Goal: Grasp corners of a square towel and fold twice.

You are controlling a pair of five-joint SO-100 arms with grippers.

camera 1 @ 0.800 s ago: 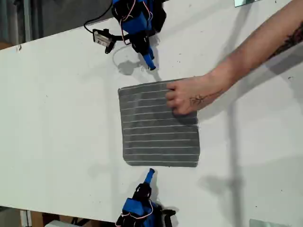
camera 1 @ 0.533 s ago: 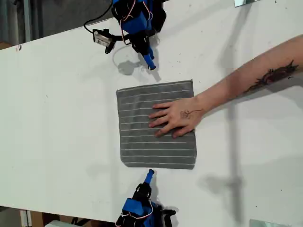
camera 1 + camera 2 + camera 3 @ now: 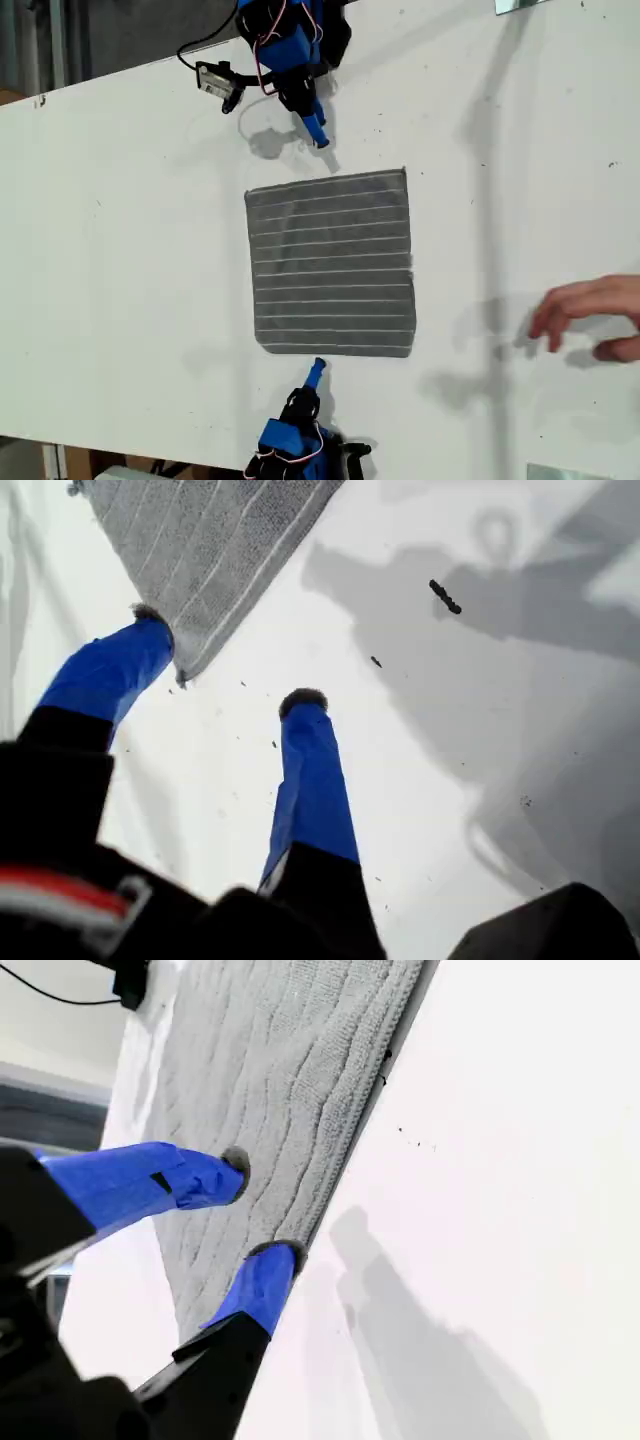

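The person's hand (image 3: 590,320) has let go and pulled away to the exterior view's right edge, well apart from the cloth. A moment ago that hand lay flat on the cloth, pressing it smooth; before that it was tugging at the far corner on the exterior view's right side. Now nothing covers the cloth, so I judge it is my turn to start.

The grey square towel with thin pale stripes (image 3: 332,264) lies flat and unfolded in the middle of the white table (image 3: 120,260). It sits between the two blue arms. It has barely shifted since the hand left; its edges look straight and its four corners are all showing.

My first gripper (image 3: 228,670) has its jaws spread apart with nothing between them. One blue fingertip (image 3: 150,620) sits just at a towel corner (image 3: 185,670). My second gripper (image 3: 252,1205) is also spread and holds nothing. It hovers over a long towel edge (image 3: 330,1190), one blue fingertip (image 3: 232,1165) above the cloth and the other at the edge.

No fold is made yet. I think the next step is to pinch two corners and lift them together.
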